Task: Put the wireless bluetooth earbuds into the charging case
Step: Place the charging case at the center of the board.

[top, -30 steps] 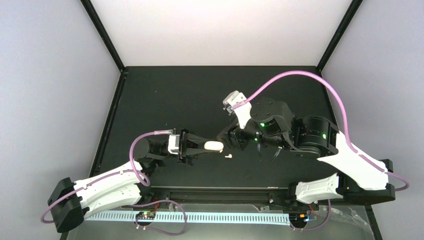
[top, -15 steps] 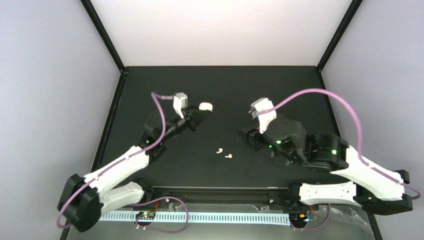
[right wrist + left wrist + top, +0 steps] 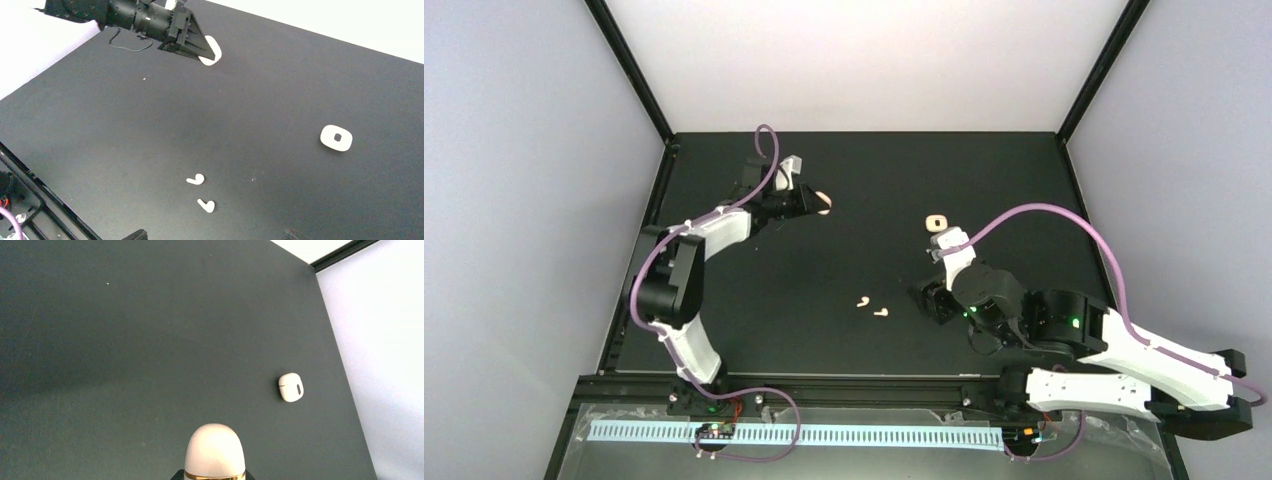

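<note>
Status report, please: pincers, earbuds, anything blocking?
Left pincer shut on cream case, far-left of table. Right pincer open, empty, beside two loose earbuds. Second case lies beyond them. Nothing blocking the earbuds.

1. The worktop (image 3: 824,262) is seen as matt, dark and finely grained.
2. The held case (image 3: 214,447) is made of smooth cream plastic, ringed by a shiny gold band (image 3: 214,474).
3. The earbuds (image 3: 195,179) and the loose case (image 3: 336,138) are formed of smooth white plastic.
</note>
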